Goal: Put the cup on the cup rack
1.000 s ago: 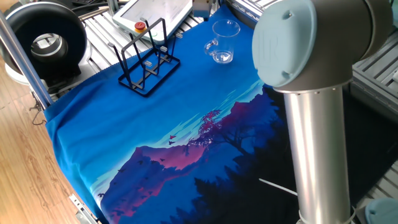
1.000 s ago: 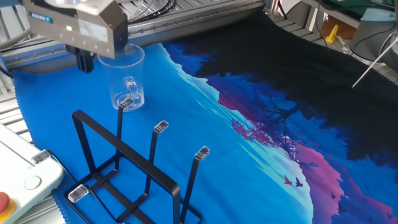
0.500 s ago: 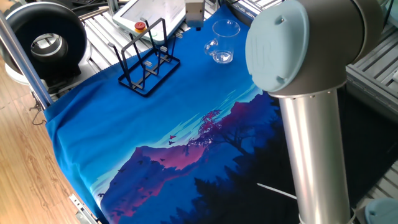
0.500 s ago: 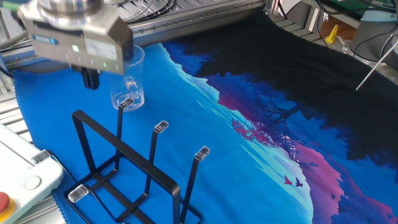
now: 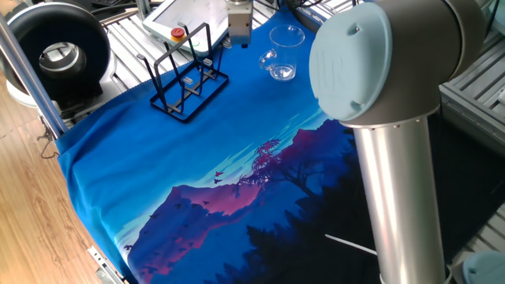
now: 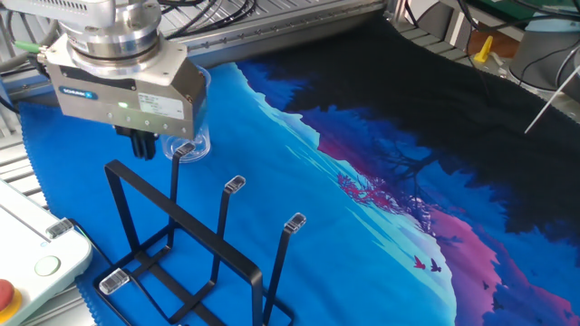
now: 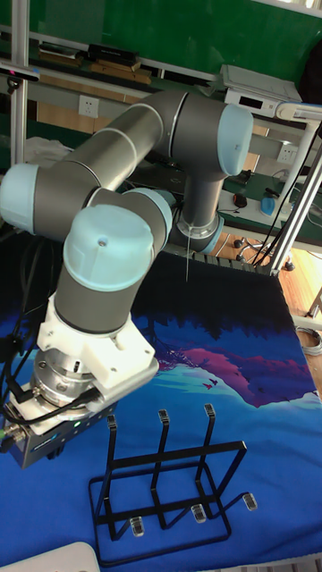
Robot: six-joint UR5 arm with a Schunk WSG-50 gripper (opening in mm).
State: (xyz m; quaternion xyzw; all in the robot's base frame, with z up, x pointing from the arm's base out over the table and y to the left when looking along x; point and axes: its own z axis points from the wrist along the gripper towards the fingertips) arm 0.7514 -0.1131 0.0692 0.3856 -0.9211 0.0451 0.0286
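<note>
The cup (image 5: 282,54) is a small clear mug standing upright on the blue cloth, to the right of the cup rack (image 5: 185,79). In the other fixed view the cup (image 6: 192,141) is partly hidden behind the gripper body. The black wire cup rack (image 6: 181,244) stands with its upright prongs free; it also shows in the tall view (image 7: 165,487). My gripper (image 5: 238,43) hangs between cup and rack, a little above the cloth and holding nothing. Its dark fingers (image 6: 140,147) show only as one close cluster. The cup is out of sight in the tall view.
A white control box with a red button (image 5: 193,16) lies behind the rack. A black round device (image 5: 55,51) sits at the far left. The grey arm column (image 5: 394,158) fills the right foreground. An aluminium frame rail (image 6: 272,18) runs along the cloth's far edge.
The gripper has moved away from beside the cup toward the rack and has come lower. The cup and the rack have not moved.
</note>
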